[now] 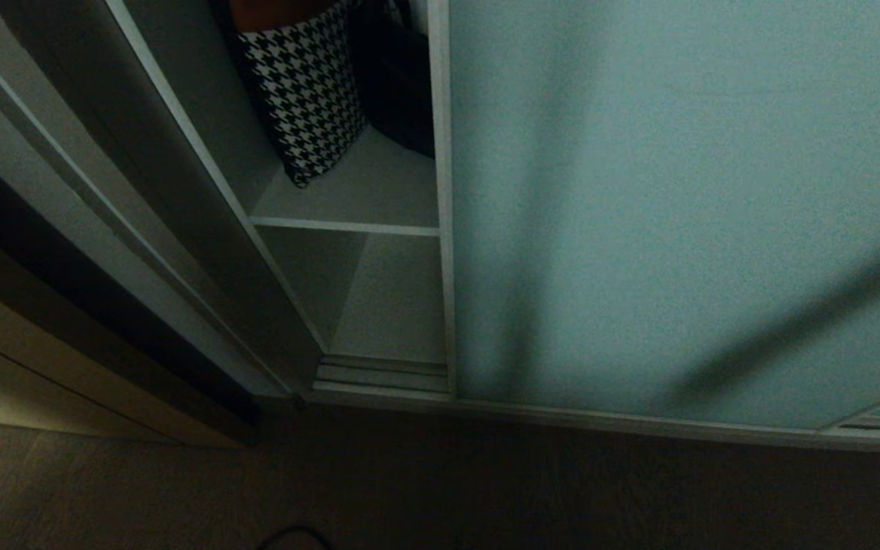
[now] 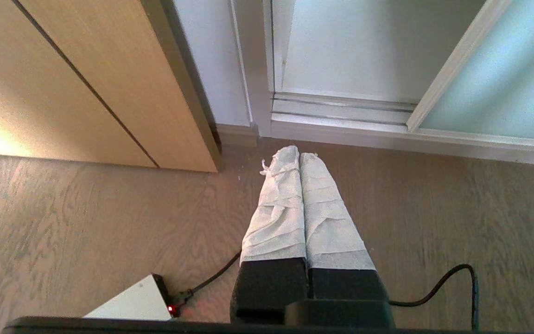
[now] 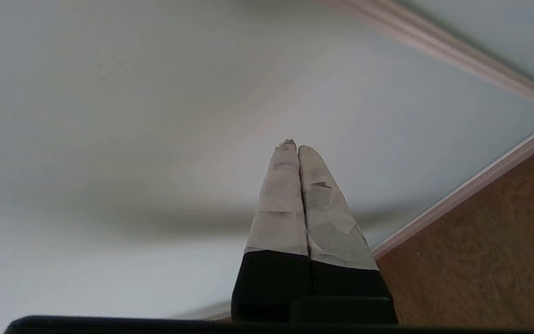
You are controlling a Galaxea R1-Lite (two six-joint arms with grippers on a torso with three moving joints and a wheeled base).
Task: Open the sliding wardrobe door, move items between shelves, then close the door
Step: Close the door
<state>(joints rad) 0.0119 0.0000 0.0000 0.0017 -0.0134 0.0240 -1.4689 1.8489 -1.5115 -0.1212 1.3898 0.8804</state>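
The tall pale teal frosted sliding wardrobe door (image 1: 684,214) with its thin silver-grey frame is slid partway across, covering the right side of the wardrobe and leaving a narrow gap open on the left. Through that gap you can see 2 flat pale grey-white shelves (image 1: 356,195), and the upper one has a black-and-white houndstooth fabric bin (image 1: 302,92) sitting on it with something dark and black (image 1: 398,84) just beside it, too dim to make out properly. Neither arm shows in the head view. The left gripper (image 2: 298,155) hangs low over the brown wood-grain floor (image 2: 86,222), its 2 tape-wrapped fingers (image 2: 278,204) pressed together with nothing between them, near the door's bottom track. The right gripper (image 3: 293,146) is pinched closed too, empty, pointing at the frosted panel near its lower frame edge.
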